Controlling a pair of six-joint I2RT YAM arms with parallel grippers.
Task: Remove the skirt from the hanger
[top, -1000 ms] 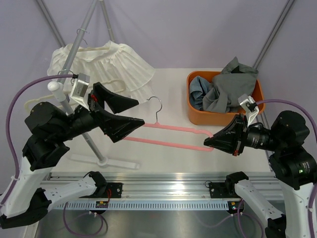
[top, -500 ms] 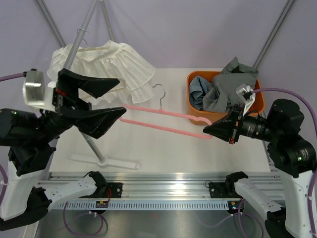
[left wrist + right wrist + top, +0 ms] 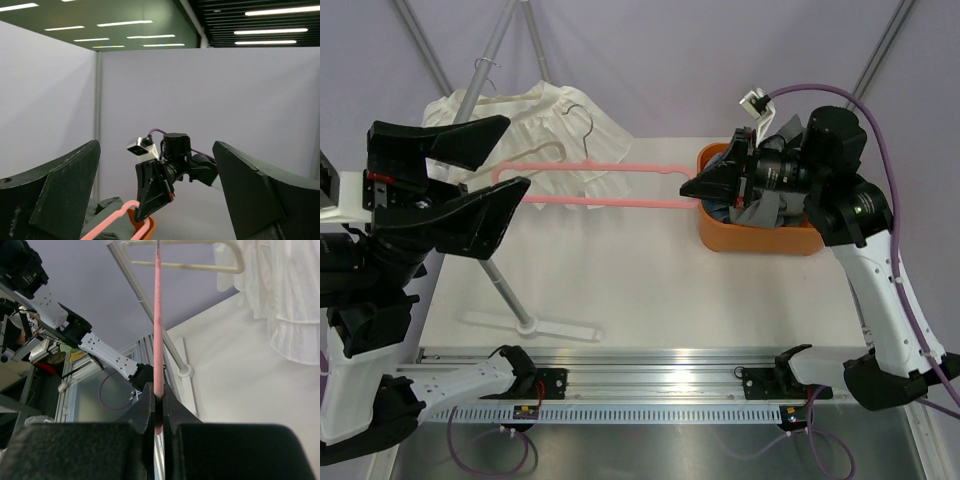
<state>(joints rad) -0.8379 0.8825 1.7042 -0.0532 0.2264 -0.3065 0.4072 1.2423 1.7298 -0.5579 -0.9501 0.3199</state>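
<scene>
My right claw (image 3: 158, 407) pinches only one tip of the pink hanger (image 3: 157, 340), my left claw (image 3: 515, 153) gaping, so it may pivot and snag the white skirt (image 3: 280, 300) beside it.

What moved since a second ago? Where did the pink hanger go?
The right gripper, shut on the pink hanger the whole time, carried it from high over the table up and back toward the white skirt; that arm now reaches over the orange bin. The left gripper pulled away leftward, jaws wide open as before. The skirt, rack and bin stayed put.
</scene>
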